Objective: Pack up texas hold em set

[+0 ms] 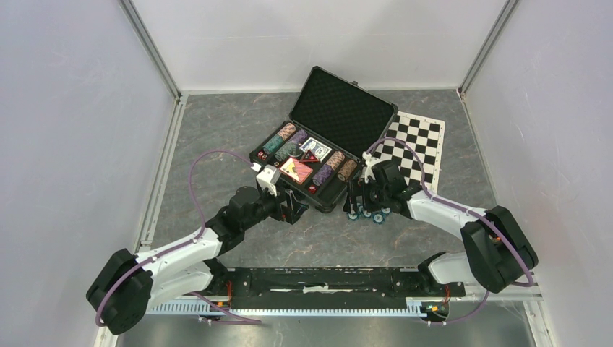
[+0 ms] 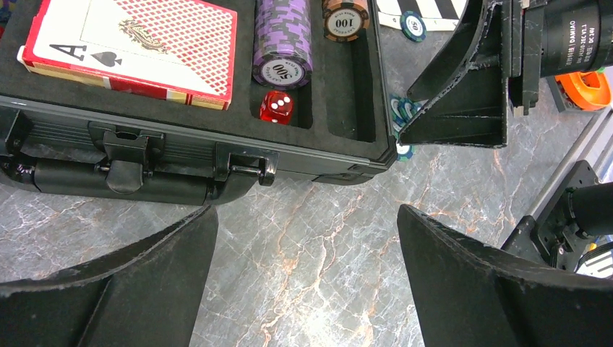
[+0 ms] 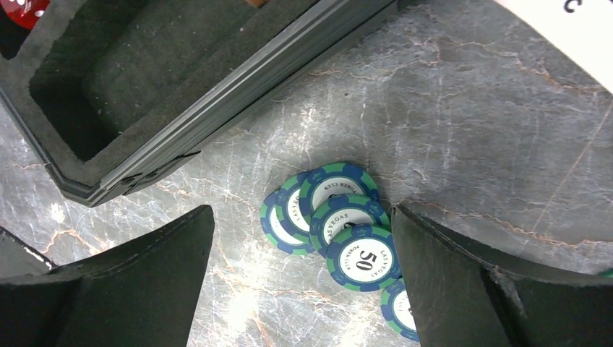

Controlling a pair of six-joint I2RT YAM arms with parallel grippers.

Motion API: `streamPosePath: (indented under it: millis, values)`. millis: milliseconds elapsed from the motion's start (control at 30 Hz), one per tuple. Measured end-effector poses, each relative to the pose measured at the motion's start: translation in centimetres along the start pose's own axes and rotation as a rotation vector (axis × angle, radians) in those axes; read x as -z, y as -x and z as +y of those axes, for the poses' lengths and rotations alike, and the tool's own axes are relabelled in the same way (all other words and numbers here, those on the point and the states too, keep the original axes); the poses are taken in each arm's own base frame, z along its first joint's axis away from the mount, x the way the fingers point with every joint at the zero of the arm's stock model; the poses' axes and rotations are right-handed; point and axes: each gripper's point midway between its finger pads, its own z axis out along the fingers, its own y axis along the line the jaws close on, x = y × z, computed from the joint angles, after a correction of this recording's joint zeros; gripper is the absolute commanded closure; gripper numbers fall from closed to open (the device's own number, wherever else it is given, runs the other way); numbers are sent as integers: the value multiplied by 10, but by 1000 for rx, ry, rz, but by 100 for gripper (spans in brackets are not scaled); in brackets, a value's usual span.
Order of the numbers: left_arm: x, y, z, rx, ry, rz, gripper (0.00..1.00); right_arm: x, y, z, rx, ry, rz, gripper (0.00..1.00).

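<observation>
**Case** (image 1: 283, 156): black and hinged, lying open at the centre of the top view on the grey marbled table (image 1: 217, 137). Its foam-lined lid (image 1: 343, 112) is tilted back toward the upper right.

**Contents, in foam compartments:**
- Red card deck (image 2: 137, 43), with an ace of spades on top, at the upper left of the left wrist view.
- Blue card deck (image 1: 316, 148), nearer the lid.
- Row of purple chips (image 2: 282, 43) standing on edge, the end chip marked 500.
- Row of brown chips (image 2: 345, 16) beside it, marked 100.
- Red die (image 2: 277, 107) in the slot below the purple row.
- Further chip rows lie along the case's upper-left side; their colours include brown and teal.

**Loose items:** a fanned pile of teal chips (image 3: 340, 217), marked 50, lies flat and overlapping on the table just outside the case's near corner.

**Left gripper** (image 2: 303, 289): fingers spread wide over bare table just in front of the case's latch wall, holding nothing.

**Right gripper** (image 3: 303, 282): fingers spread wide on either side of the teal pile. The chips sit closer to the finger at frame right, and I cannot tell whether they touch it.

**Other:**
- Chequered mat (image 1: 416, 144), to the right of the case.
- Orange piece (image 2: 585, 87), at the right edge of the left wrist view.
</observation>
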Motion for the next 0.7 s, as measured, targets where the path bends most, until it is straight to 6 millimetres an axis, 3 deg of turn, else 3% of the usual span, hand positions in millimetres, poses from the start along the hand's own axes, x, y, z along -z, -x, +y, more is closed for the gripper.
streamPosePath:
  millis: [433, 700]
  values:
    - [0, -1, 0, 0, 1, 3, 0, -1, -10, 22, 31, 69, 37, 2]
    - [0, -1, 0, 0, 1, 3, 0, 3, -11, 13, 57, 5, 59, 2]
